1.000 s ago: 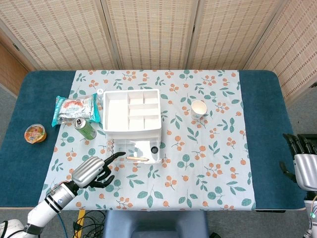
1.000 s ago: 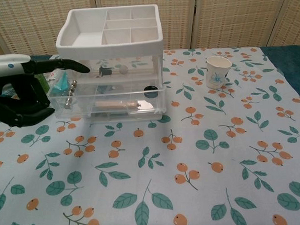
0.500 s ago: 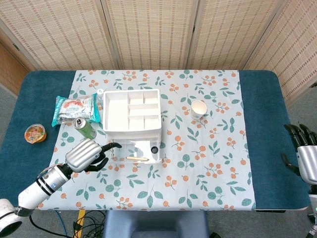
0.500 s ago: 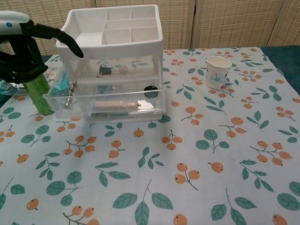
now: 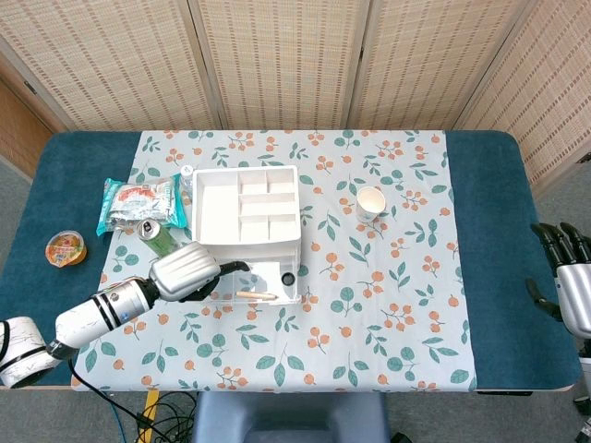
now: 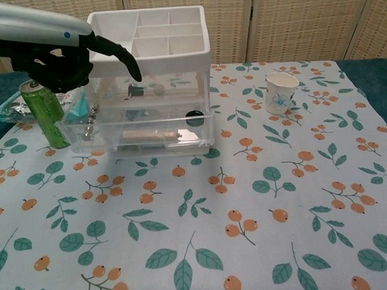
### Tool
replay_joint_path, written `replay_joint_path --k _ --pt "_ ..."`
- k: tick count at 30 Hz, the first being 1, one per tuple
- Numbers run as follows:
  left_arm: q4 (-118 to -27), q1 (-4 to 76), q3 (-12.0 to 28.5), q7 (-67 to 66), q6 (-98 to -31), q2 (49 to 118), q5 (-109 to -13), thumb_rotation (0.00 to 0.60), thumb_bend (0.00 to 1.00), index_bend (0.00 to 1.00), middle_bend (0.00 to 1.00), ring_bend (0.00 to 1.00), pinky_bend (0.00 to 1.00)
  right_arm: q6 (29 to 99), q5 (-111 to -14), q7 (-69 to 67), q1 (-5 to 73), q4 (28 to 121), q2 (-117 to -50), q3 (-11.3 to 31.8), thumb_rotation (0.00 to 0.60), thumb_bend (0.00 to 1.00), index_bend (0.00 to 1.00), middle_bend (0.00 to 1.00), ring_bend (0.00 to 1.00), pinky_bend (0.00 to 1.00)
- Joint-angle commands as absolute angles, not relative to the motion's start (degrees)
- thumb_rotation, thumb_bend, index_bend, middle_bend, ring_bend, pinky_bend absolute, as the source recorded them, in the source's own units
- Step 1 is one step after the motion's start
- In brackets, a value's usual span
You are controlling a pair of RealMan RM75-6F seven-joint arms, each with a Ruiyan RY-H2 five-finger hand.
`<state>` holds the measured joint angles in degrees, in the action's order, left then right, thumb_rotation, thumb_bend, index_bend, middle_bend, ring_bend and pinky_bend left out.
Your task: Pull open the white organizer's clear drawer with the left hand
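The white organizer (image 5: 245, 212) (image 6: 145, 38) stands left of centre on the floral cloth. Its lower clear drawer (image 5: 256, 281) (image 6: 136, 131) sticks out forward, with a black round object and a tan stick inside. My left hand (image 5: 189, 271) (image 6: 54, 57) hovers at the organizer's front left corner. One dark finger reaches across the upper clear drawer's front while the others are curled in, and it holds nothing. Whether the fingertip touches the plastic is unclear. My right hand (image 5: 572, 286) hovers at the table's far right edge, fingers spread and empty.
A green can (image 5: 157, 238) (image 6: 45, 112) stands just left of the organizer, close under my left hand. A snack bag (image 5: 138, 203) and a jelly cup (image 5: 66, 247) lie further left. A paper cup (image 5: 370, 200) (image 6: 281, 92) stands to the organizer's right.
My left hand has moved right and forward a little at the organizer's front left corner, with its finger now further across the upper drawer. The drawer has not shifted.
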<state>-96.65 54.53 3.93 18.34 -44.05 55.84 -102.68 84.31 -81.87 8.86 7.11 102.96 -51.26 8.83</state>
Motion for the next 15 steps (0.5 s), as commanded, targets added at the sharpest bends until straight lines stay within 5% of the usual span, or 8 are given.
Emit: replay_joint_path --k 1,15 --pt "-95.22 56.79 3.89 18.60 -42.40 56.96 -103.36 0.599 0.91 0.18 0.96 1.00 1.00 84.26 -81.80 8.90 7.13 103.01 -51.26 8.75 0.600 0.37 0.08 0.13 0.12 0.16" --pt "-95.52 61.57 3.35 16.73 -36.66 60.18 -99.25 0.543 0.91 0.15 0.96 1.00 1.00 83.53 -80.80 7.98 7.24 101.67 -52.03 8.33 0.600 0.37 0.08 0.14 0.12 0.16"
